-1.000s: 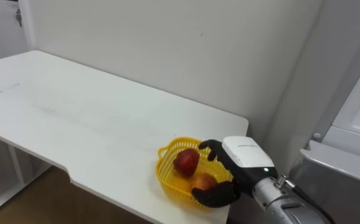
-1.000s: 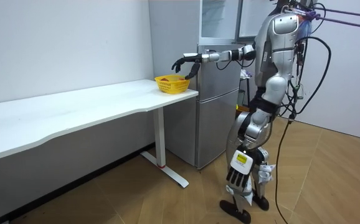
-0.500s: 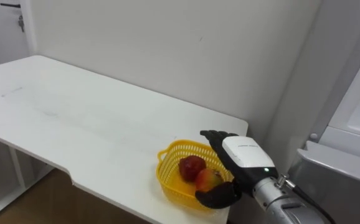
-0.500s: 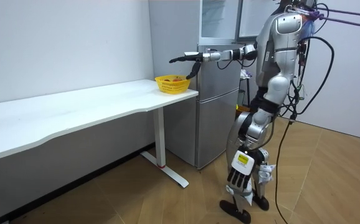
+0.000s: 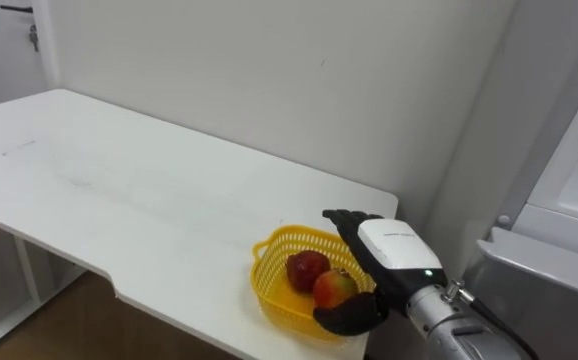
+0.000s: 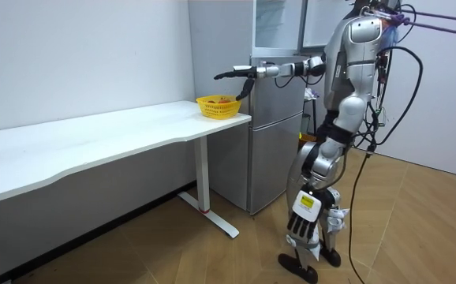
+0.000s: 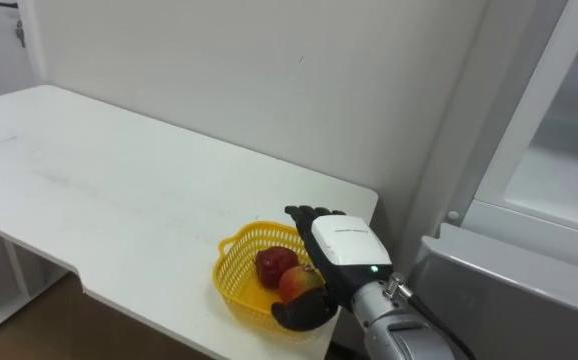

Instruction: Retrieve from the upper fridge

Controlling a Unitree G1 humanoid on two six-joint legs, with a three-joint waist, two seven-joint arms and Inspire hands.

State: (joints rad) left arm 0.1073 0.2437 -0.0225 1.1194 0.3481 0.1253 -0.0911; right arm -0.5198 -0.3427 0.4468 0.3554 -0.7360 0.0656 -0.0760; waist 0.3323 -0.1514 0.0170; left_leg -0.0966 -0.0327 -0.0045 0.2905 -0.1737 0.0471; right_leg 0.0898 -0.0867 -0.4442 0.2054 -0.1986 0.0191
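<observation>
Splaying its once-curled fingers apart, the right hand point(image 5: 394, 250) hovers over two reddish round fruits point(image 5: 307, 268) in the yellow plastic mesh basket point(image 5: 267, 296) at the white table's point(image 5: 119, 190) corner.

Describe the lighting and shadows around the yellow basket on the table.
Left eye view: even, soft light; the yellow plastic mesh basket throws a faint shadow on the white table. Room view: darker shade lies under the table, no harsh glare.
</observation>
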